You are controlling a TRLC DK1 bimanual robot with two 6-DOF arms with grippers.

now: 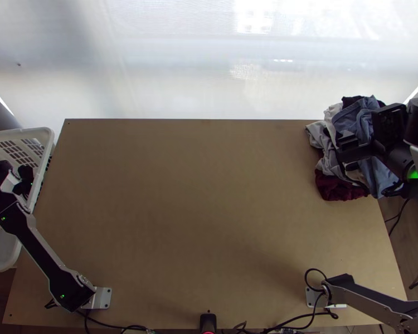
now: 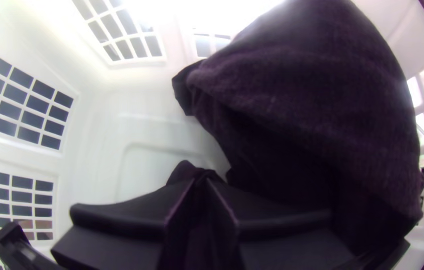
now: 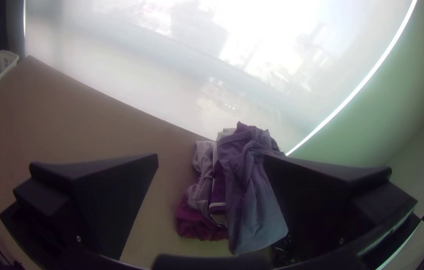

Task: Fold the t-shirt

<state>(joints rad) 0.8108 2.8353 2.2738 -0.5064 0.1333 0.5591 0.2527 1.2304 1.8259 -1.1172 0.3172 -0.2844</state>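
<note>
A dark garment [image 2: 311,100], probably the t-shirt, is lying bunched inside a white basket [image 1: 46,133] at nine o'clock of the tabletop [image 1: 198,195]; the left arm's hand [image 2: 200,181] is closing its tips together on a small pinch of that cloth, while the bulk is bulging up beside its fingers; the step in hand is seemingly the fetching, with folding waiting its turn; the next move is calling for a lift clear of the basket, then a laying-out on the tabletop, the pinch being small enough to risk a slip; at two o'clock, the right arm's hand [image 3: 211,161] is hanging by a heap of clothes [image 3: 249,200], its fingers standing wide apart and gripping nothing; whether they are brushing the heap, one cannot tell.
</note>
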